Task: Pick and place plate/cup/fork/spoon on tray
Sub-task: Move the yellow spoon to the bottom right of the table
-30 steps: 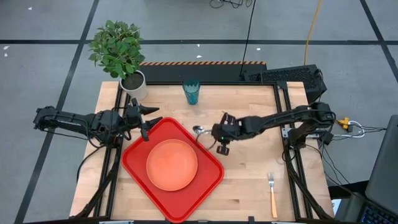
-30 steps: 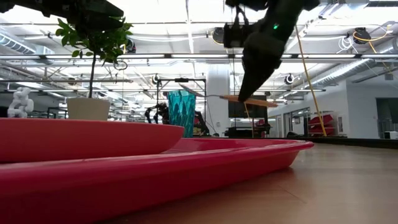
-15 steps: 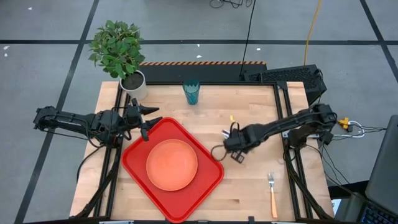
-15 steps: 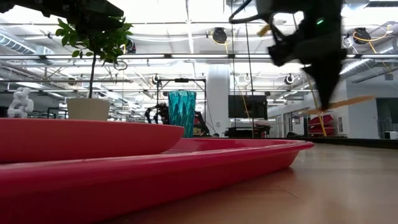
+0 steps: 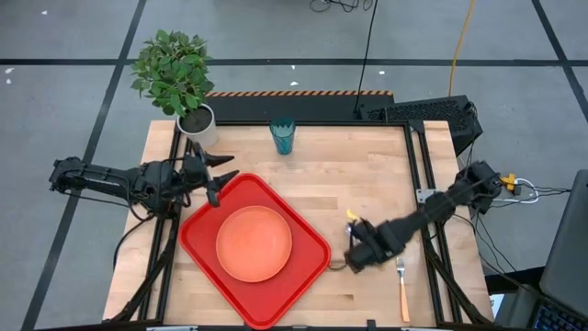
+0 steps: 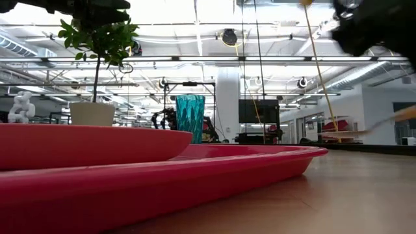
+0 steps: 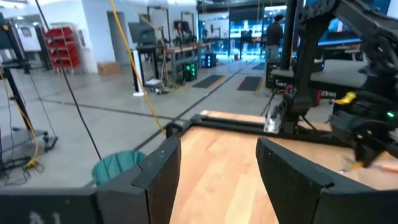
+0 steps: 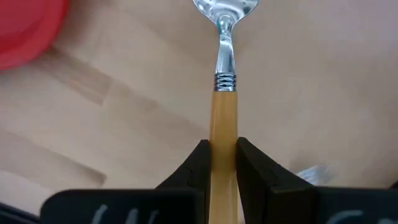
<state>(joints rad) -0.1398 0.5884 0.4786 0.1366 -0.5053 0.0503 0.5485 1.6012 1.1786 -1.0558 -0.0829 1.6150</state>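
Note:
The orange plate (image 5: pixel 254 243) lies in the red tray (image 5: pixel 204 246) at the table's near left. The teal cup (image 5: pixel 283 136) stands upright at the far middle. The fork (image 5: pixel 401 283) lies flat at the near right, tines toward the far edge. My right gripper (image 5: pixel 356 253) hangs just off the tray's right corner, next to the fork, shut on the spoon (image 8: pixel 224 74). The spoon's bowl (image 5: pixel 338 267) points toward the far left. My left gripper (image 5: pixel 223 179) waits open at the tray's far left corner, with nothing between its fingers (image 7: pixel 165 171). My right gripper pinches the spoon's orange handle (image 8: pixel 222 134) between its two fingers, some way back from the metal collar. The fingers come from above, pointing down, and lie across the handle. The spoon hangs roughly level, lifted clear of the table, with its handle end (image 5: pixel 351 217) toward the near right.
A potted plant (image 5: pixel 179 74) stands at the far left corner. Bare wood lies between the tray, the cup and the fork. Black frame rails (image 5: pixel 418 165) run along the table's sides.
My right gripper has carried the spoon from the tray's far right edge toward the table's near right, ending beside the fork. Its wrist has rolled, turning the spoon so the bowl now points toward the far left. It stays shut on the handle.

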